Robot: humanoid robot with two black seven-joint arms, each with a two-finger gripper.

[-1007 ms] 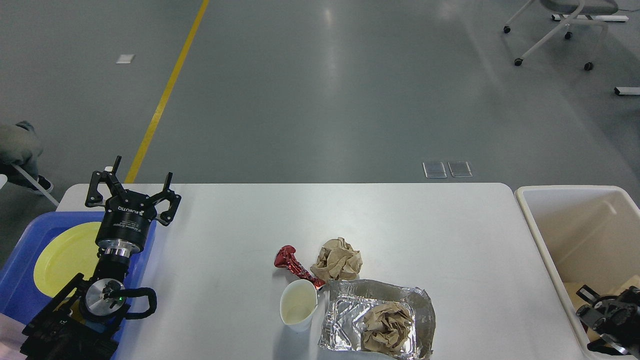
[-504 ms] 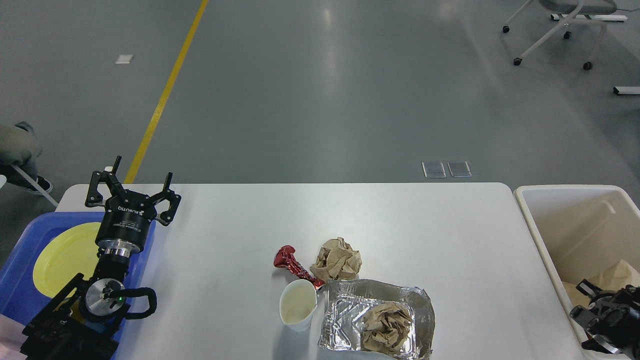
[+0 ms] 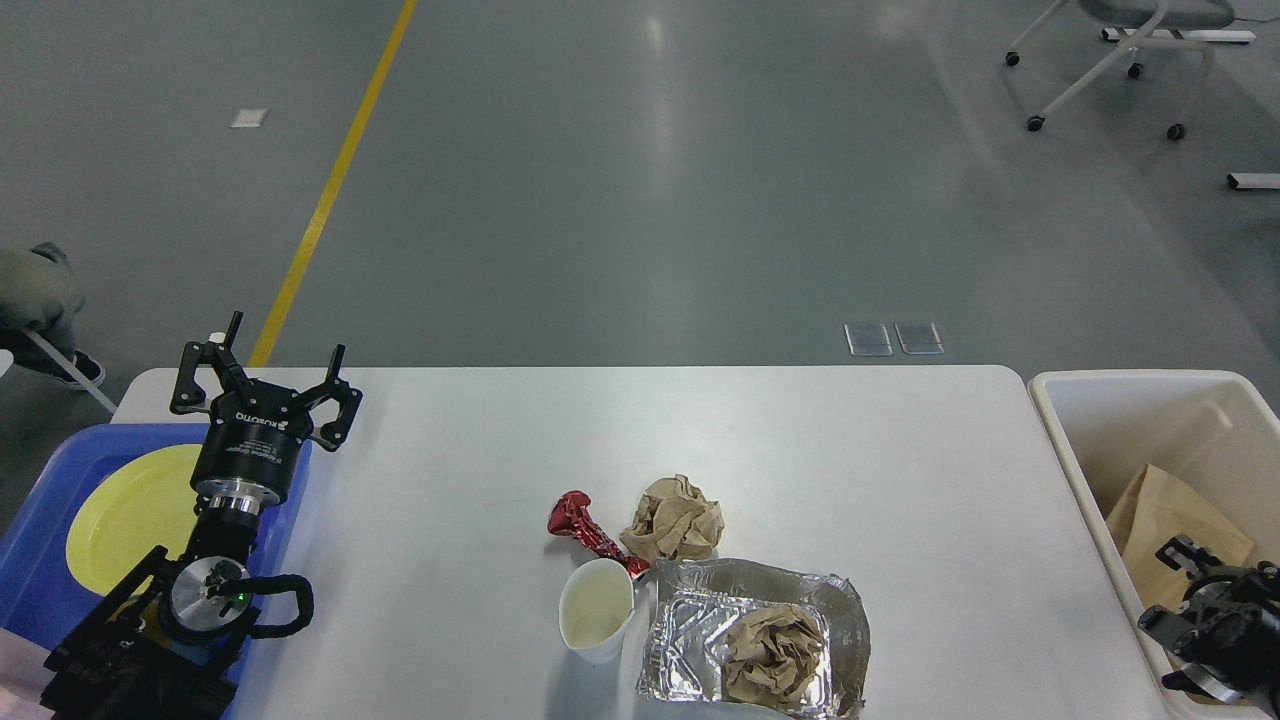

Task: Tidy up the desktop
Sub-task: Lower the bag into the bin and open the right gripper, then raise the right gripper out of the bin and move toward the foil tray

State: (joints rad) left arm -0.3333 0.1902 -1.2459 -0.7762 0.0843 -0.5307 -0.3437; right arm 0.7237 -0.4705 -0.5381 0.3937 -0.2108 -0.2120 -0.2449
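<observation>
Large white rounded-corner desk (image 3: 850,470) fills lower half of head view, near edge cut off by bottom of frame. Landmark: crumpled silver foil tray (image 3: 690,630) at near-centre of desk, bottom rim clipped by frame. Brown crumpled paper ball (image 3: 768,655) inside tray. White paper cup (image 3: 597,622) just left of tray, touching or nearly so, upright, open mouth up. Second brown crumpled paper wad (image 3: 676,518) just behind tray. Twisted red foil wrapper (image 3: 588,527) behind-left of tray, its near end hidden between cup and tray.

Far left of tray: left gripper (image 3: 283,372), black, jaws spread wide, holding nothing, above blue plastic tray (image 3: 40,520) carrying round yellow plate (image 3: 130,510); arm hides right part of plate, blue tray cut off by left edge.

Far right of tray: cream rectangular bin (image 3: 1075,450) beside desk edge, partly out of frame, brown paper bag (image 3: 1160,510) inside. Right gripper (image 3: 1195,560) dark, low in bin corner, largely cut off; jaw state cannot be made out.
</observation>
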